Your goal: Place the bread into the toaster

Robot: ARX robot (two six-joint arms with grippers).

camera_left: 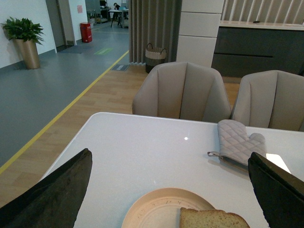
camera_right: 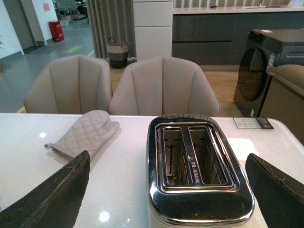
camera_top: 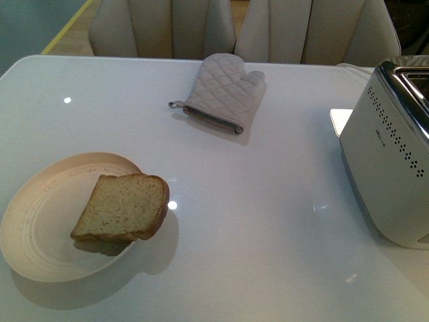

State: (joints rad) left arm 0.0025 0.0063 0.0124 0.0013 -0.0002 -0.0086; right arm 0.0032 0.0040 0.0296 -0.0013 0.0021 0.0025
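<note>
Front: bread (camera_top: 124, 206) lies on plate (camera_top: 40, 221), one edge overhanging the rim, well apart from toaster (camera_top: 389, 154) at far right. Risk: a nudge could slide it onto table (camera_top: 268, 221); a hard pinch would crush it. Toaster's side marking unreadable.
Left wrist: left gripper (camera_left: 170, 156) spread wide, empty, above plate; rim embossing illegible.
Right wrist: right gripper (camera_right: 167, 155) also wide, empty, over the vacant slots (camera_right: 209, 159) (narrow, so a tilted slice likely jams). Centre-bar lettering unreadable.

Grey oven mitt (camera_top: 224, 90), cream plate (camera_top: 40, 215)
</note>
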